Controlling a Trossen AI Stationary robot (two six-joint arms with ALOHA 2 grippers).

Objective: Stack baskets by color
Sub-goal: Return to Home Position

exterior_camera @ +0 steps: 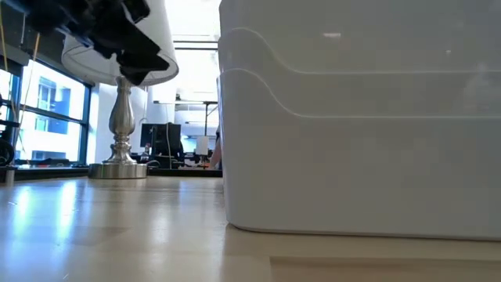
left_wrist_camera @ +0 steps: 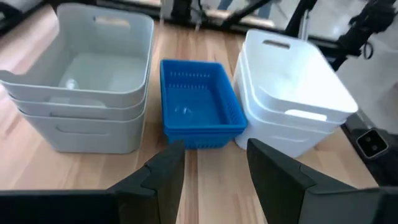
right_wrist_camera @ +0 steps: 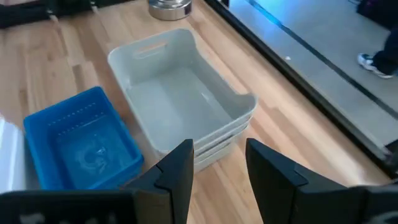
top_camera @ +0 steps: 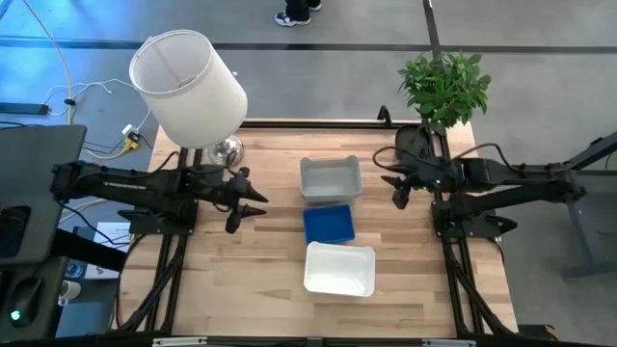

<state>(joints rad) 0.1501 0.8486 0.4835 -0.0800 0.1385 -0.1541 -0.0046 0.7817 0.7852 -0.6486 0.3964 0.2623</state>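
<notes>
The baskets (top_camera: 329, 225) sit in three nested stacks, one colour each, in a line down the middle of the table (top_camera: 241, 280), between the two arms and apart from both. Furthest left, we see the left gripper (top_camera: 255, 200) hovering over bare wood just beside the foot of the lamp (top_camera: 188, 87), its fingers spread and holding nothing. Moving right to the line, the grey stack (top_camera: 331, 179) lies toward the far edge. The blue stack (top_camera: 329, 225) is just beside it in the middle, and the white stack (top_camera: 339, 269) is nearest the front. We count three rims on the grey one in the left wrist view. Further right, the right gripper (top_camera: 390, 181) hangs level with the grey stack, its fingers likewise parted and empty, with the plant (top_camera: 445, 87) behind it at the table's far corner.
</notes>
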